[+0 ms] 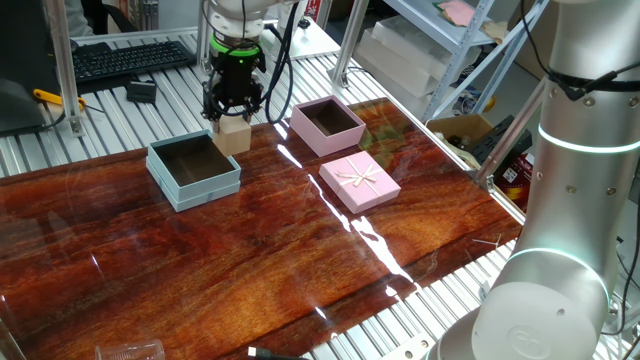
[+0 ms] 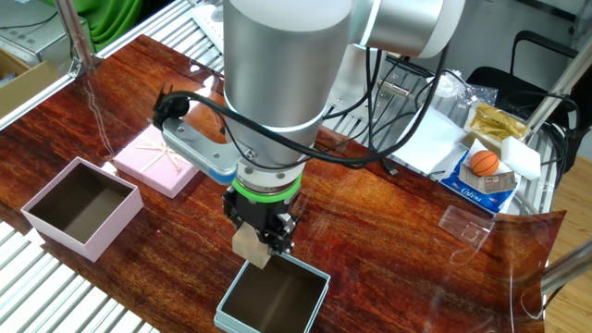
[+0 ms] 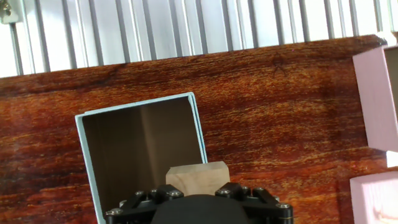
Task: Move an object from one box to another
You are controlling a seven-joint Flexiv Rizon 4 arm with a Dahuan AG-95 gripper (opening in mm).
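Observation:
My gripper [image 1: 232, 120] is shut on the small tan wooden cube [image 1: 233, 135] and holds it in the air, just beside the right rim of the pale blue-grey box [image 1: 193, 170]. The other fixed view shows the cube [image 2: 250, 247] above that box's [image 2: 275, 301] far edge. In the hand view the cube [image 3: 197, 176] sits between my fingers, over the blue-grey box's [image 3: 140, 149] right wall. The pink box [image 1: 327, 126] stands empty to the right, and also shows in the other fixed view [image 2: 78, 207].
A flat pink lid with a ribbon bow [image 1: 359, 181] lies in front of the pink box. A keyboard [image 1: 130, 55] and a metal frame post [image 1: 65, 60] stand behind the table. The robot's base [image 1: 560, 230] rises at the right.

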